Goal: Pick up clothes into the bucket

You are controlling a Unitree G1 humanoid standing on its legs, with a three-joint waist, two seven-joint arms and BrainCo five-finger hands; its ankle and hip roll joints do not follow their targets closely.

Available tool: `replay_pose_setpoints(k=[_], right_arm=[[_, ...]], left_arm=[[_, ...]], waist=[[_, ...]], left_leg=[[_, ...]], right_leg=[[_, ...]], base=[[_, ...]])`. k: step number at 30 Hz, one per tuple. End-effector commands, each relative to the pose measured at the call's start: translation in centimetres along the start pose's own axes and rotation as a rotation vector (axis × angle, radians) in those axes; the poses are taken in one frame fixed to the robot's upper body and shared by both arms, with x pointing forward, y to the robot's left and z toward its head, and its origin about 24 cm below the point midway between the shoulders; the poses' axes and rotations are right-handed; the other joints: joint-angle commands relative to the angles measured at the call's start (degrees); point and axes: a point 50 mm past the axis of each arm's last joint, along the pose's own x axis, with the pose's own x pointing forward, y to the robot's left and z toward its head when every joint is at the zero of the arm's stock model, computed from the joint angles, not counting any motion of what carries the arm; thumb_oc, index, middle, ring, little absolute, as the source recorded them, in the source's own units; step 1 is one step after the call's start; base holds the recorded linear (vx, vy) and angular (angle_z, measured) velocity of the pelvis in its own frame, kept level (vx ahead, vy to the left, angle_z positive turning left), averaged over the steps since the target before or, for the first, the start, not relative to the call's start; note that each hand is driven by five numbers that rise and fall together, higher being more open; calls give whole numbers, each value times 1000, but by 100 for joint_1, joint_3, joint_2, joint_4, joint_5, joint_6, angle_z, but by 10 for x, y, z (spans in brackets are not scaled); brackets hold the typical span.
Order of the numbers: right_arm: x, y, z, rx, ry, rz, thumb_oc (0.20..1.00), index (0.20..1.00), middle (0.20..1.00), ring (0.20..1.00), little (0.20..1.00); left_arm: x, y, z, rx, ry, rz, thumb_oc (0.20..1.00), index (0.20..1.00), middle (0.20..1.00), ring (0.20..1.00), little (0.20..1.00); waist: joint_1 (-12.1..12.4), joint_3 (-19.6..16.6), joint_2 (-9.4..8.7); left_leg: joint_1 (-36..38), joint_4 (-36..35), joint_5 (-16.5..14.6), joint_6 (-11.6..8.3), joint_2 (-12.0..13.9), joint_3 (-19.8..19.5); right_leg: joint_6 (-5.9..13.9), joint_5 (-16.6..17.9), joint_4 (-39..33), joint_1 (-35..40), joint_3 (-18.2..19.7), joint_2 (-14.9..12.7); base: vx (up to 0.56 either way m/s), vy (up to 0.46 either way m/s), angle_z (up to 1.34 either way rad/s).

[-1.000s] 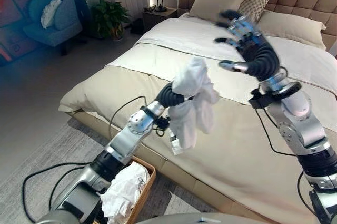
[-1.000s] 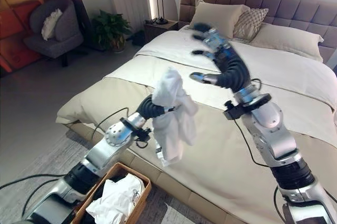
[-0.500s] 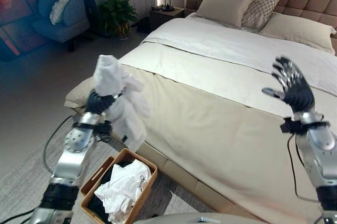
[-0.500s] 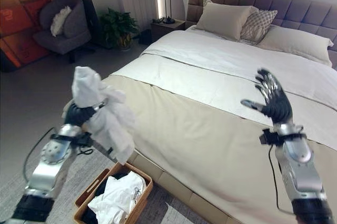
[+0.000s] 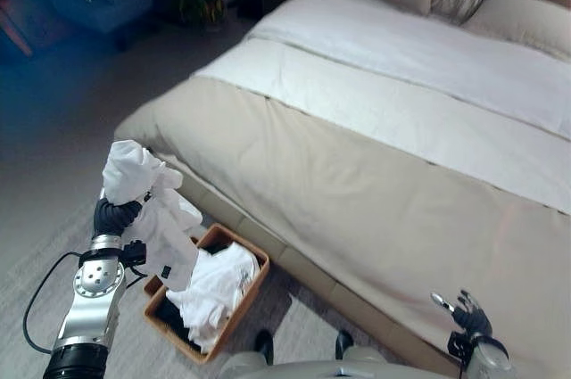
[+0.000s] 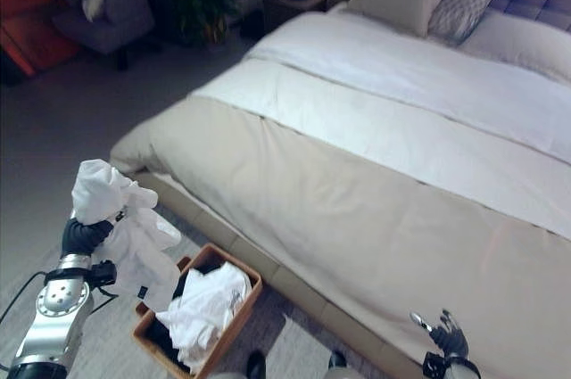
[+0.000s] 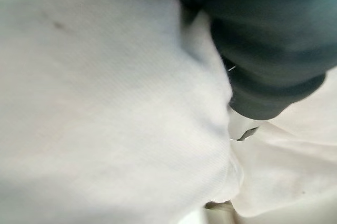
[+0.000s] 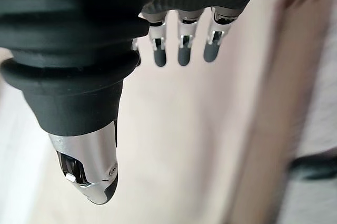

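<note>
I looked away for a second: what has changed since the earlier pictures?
The left robot hand carried the white garment away from over the bed and down beside the basket, still clutching it. The right robot hand dropped low, fingers open. The basket still holds white clothes.

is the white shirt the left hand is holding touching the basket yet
Cannot tell. In the left eye view the white shirt hangs from the left hand, its hem overlapping the basket rim; no gap or contact shows plainly.
</note>
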Motion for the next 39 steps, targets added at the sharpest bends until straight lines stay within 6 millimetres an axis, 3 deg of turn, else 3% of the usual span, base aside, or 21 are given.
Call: replay_pose_setpoints(k=[1,8,12,16,17,21,23,28,34,39], right_arm=[[5,10,21,-208,-93,41,1000,1000,1000,1000,1000],[1,25,24,-282,-162,96,1000,1000,1000,1000,1000],[2,30,42,-281,-246,69,1000,1000,1000,1000,1000],[7,30,63,-291,-309,47,1000,1000,1000,1000,1000],[9,25,82,-271,-365,17,1000,1000,1000,1000,1000],[9,21,87,-261,-385,-6,1000,1000,1000,1000,1000],[8,19,93,-256,-406,-21,1000,1000,1000,1000,1000],[7,24,90,-245,-407,-10,1000,1000,1000,1000,1000],[4,38,94,-233,-439,43,1000,1000,1000,1000,1000],[5,44,93,-214,-429,46,1000,1000,1000,1000,1000]], left_arm=[[24,28,41,126,-237,167,200,200,200,200,200],[41,43,38,205,-213,273,200,200,200,200,200],[50,42,66,270,-330,304,200,200,200,200,200],[62,47,86,326,-392,325,200,200,200,200,200],[68,55,98,341,-416,354,200,200,200,200,200],[73,56,109,326,-440,376,200,200,200,200,200],[78,58,117,326,-457,395,200,200,200,200,200],[83,70,139,338,-509,439,200,200,200,200,200],[90,81,150,409,-514,462,200,200,200,200,200],[92,86,156,356,-513,499,200,200,200,200,200]], waist=[[-14,305,-131],[-127,987,-324],[-141,1454,-386],[-182,1661,-421],[-194,1810,-412],[-228,1810,-405],[-250,1810,-423],[-290,1810,-505],[-342,1810,-666],[-347,1810,-757]], left_leg=[[-463,609,-497,146,-187,-254],[-1328,989,-361,100,-143,-249],[-2171,1643,-411,20,-161,-321],[-3033,2303,-525,-15,-161,-352],[-3708,2823,-650,-16,-134,-379],[-4450,3279,-741,-14,-159,-428],[-4774,3639,-1034,-15,-166,-461],[-5580,4198,-1192,-2,-138,-499],[-6272,4643,-1344,42,-90,-544],[-6605,4895,-1437,56,-96,-584]], right_leg=[[13,-53,829,-767,61,-73],[-25,-27,1189,-1622,159,-147],[-76,-58,1564,-2237,87,-173],[-120,-112,1968,-2974,125,-129],[-161,-252,2460,-3599,160,-114],[-187,-400,2969,-4289,174,-153],[-181,-684,3414,-4649,198,-147],[-183,-779,3830,-5382,215,-160],[-163,-805,4099,-5995,188,-129],[-162,-882,4280,-6290,113,-115]], base=[[-105,47,4],[-117,1,-2],[-148,-59,9],[-150,-21,17],[-105,-1,-1],[-53,-26,0],[46,-20,14],[-11,0,6],[7,5,-4],[5,-1,-1]])
